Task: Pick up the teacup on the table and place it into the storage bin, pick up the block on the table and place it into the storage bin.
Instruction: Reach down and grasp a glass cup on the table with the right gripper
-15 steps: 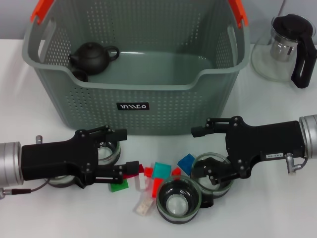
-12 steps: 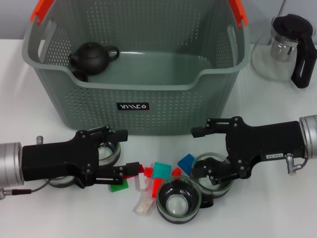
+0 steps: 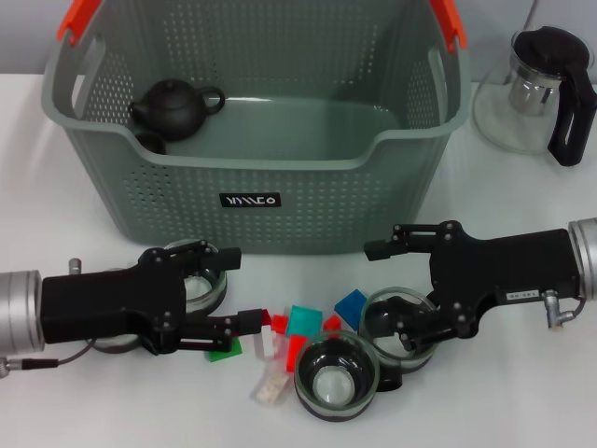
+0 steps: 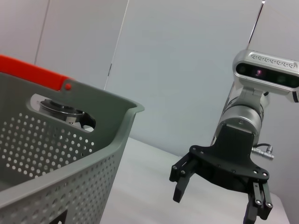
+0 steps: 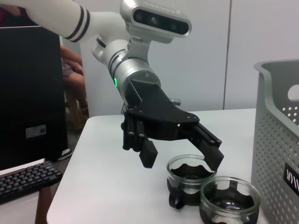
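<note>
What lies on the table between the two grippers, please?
In the head view, coloured blocks lie scattered between the left gripper and right gripper.

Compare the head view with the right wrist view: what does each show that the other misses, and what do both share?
Only the head view shows the small black teapot inside the bin, the glass pitcher with black handle, the pile of coloured blocks and the right gripper, open over a glass teacup. Only the right wrist view shows a black keyboard beyond the table. Both show the grey-green perforated storage bin, the open left gripper and glass teacups.
</note>
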